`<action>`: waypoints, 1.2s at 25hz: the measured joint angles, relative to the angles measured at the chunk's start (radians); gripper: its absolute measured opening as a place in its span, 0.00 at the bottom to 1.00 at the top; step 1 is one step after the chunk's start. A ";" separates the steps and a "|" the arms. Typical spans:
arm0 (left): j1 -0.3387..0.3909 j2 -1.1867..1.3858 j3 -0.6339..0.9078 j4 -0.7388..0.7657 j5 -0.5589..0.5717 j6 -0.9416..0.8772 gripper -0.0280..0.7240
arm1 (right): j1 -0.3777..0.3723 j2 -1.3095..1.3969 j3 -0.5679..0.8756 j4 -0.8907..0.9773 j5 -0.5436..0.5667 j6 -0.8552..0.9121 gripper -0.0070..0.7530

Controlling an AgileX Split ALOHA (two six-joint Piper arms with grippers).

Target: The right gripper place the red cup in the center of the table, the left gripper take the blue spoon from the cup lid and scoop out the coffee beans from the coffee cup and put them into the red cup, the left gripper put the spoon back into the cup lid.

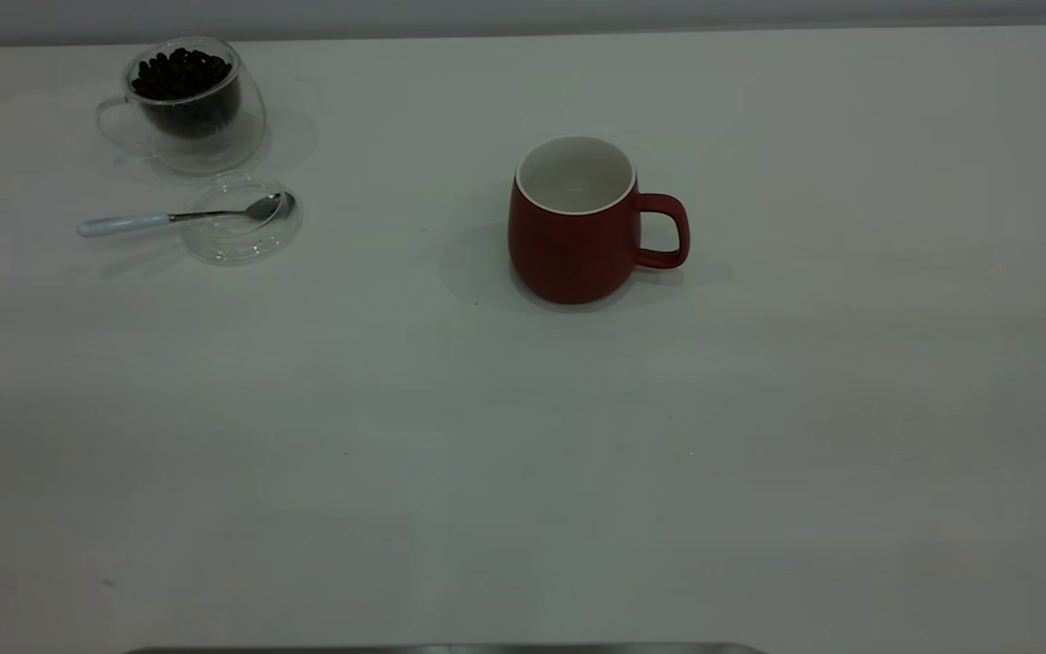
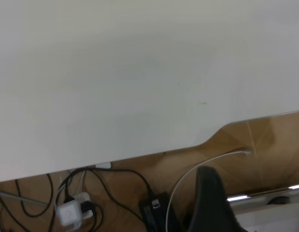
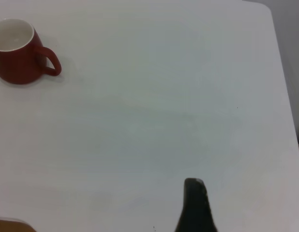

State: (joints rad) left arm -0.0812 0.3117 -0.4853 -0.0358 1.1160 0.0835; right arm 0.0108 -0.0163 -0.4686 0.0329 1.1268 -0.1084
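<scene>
While nothing is moving in the exterior view, the white counter [image 1: 523, 454] is filling nearly the whole field, wide and plain.

Red cup [image 1: 573, 222] is standing upright near the counter's middle, slightly toward the far side, white inside showing empty, loop handle pointing to that view's right. It is also showing in the right wrist view [image 3: 16, 50], well apart from the camera.

Coffee cup [image 1: 187, 104], clear double-walled glass, is sitting at the far left corner, its clear handle turned to the view's left. Coffee beans [image 1: 180, 74] are heaping dark inside it, up near the rim.

Cup lid [image 1: 241, 218], a clear shallow disc, is lying flat just in front of the coffee cup, nearly touching its base. Blue spoon [image 1: 180, 216] is resting across it: metal bowl inside the lid, pale blue handle sticking out over the rim to the view's left, its end raised above the counter.

Left pincer [image 2: 214, 200]: only one dark tapered tip is showing in the left wrist view, hanging beyond the counter's edge over a floor with cables and a white power adapter [image 2: 72, 212]. Cannot tell its opening.

Right pincer [image 3: 196, 208]: a single black tip is hanging over bare counter, well apart from the red cup. Opening cannot be told either.
</scene>
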 joint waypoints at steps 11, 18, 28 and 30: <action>0.104 -0.240 0.000 0.000 0.009 -0.024 0.73 | 0.000 0.000 0.000 0.000 0.000 0.000 0.79; 0.117 -0.329 0.000 0.004 0.019 -0.040 0.73 | 0.000 0.000 0.000 0.000 0.000 0.000 0.79; 0.118 -0.330 0.000 0.004 0.019 -0.042 0.73 | 0.000 0.000 0.000 0.000 0.000 0.000 0.79; 0.118 -0.330 0.000 0.004 0.019 -0.042 0.73 | 0.000 0.000 0.000 0.000 0.000 0.000 0.79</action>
State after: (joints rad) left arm 0.0369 -0.0187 -0.4853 -0.0320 1.1349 0.0411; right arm 0.0108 -0.0163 -0.4686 0.0329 1.1268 -0.1088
